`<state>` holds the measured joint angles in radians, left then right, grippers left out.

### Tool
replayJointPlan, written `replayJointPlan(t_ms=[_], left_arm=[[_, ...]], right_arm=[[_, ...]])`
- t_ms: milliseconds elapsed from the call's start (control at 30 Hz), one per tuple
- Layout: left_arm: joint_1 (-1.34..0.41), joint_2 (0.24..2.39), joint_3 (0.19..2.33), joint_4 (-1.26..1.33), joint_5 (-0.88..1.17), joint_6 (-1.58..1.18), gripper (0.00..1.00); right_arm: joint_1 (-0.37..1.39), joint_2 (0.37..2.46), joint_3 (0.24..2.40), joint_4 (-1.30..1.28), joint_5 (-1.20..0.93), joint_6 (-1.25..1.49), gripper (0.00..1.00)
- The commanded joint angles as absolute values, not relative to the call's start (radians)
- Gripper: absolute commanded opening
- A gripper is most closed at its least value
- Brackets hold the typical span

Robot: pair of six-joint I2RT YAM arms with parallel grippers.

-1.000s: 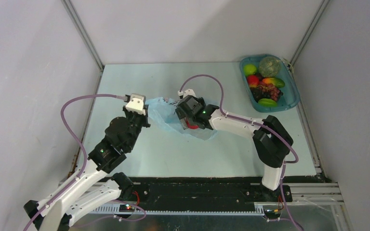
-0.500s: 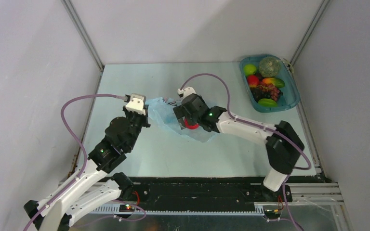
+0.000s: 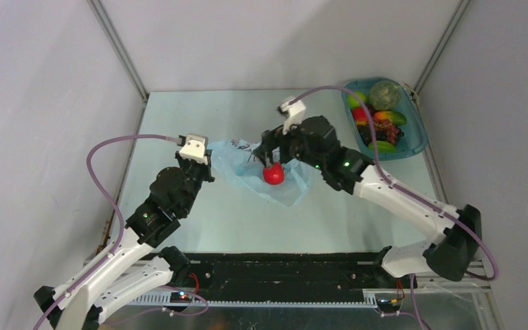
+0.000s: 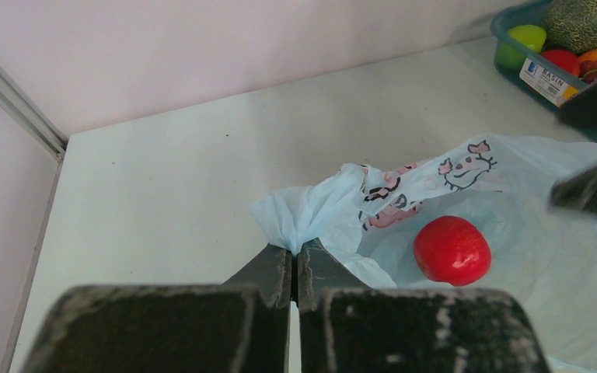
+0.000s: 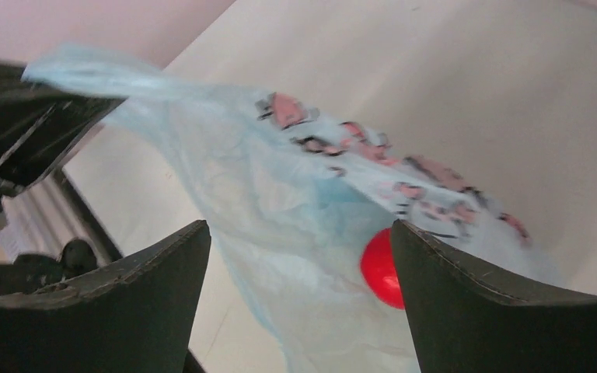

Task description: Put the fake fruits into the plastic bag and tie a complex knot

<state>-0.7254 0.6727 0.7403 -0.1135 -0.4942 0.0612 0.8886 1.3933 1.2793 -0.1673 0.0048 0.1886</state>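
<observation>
left hand (image 4: 295, 263) is clamped on the left edge of the bag (image 4: 528, 256), lifting that rim off the desk (image 3: 199, 117). the bag's mouth gapes to the right, and one red fruit (image 4: 452, 250) lies inside on the film. right hand (image 5: 299, 233) hovers just above the bag, spread wide and empty. right of the bag and well apart, the tray (image 3: 418, 141) holds the other fruits (image 3: 378, 125). by my reading one fruit is bagged, the rest are not, and no knot is tied.

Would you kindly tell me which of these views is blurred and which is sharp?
Right wrist view: the plastic bag and red fruit are smeared and soft; left wrist view: both are crisp, print clear; top external view: evenly lit, sharp.
</observation>
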Motion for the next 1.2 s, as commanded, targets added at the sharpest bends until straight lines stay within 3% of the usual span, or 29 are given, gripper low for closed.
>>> replayJointPlan(t_ms=[0, 267, 567, 800, 1167], left_arm=[[-0.722, 0.663, 0.742, -0.075, -0.501, 0.073, 0.00], [-0.723, 0.670, 0.742, -0.075, -0.502, 0.074, 0.00], [-0.723, 0.678, 0.739, -0.074, -0.518, 0.087, 0.00], [-0.722, 0.685, 0.737, -0.072, -0.539, 0.101, 0.00], [-0.723, 0.697, 0.737, -0.071, -0.538, 0.103, 0.00]], right_arm=[[0.756, 1.280, 1.278, -0.215, 0.066, 0.225, 0.88], [0.427, 1.237, 1.239, -0.375, 0.233, 0.282, 0.86], [0.079, 1.367, 1.162, -0.250, 0.241, 0.242, 0.84], [-0.113, 1.498, 1.163, -0.160, 0.131, 0.167, 0.85], [-0.202, 1.704, 1.207, -0.089, 0.092, 0.085, 0.64]])
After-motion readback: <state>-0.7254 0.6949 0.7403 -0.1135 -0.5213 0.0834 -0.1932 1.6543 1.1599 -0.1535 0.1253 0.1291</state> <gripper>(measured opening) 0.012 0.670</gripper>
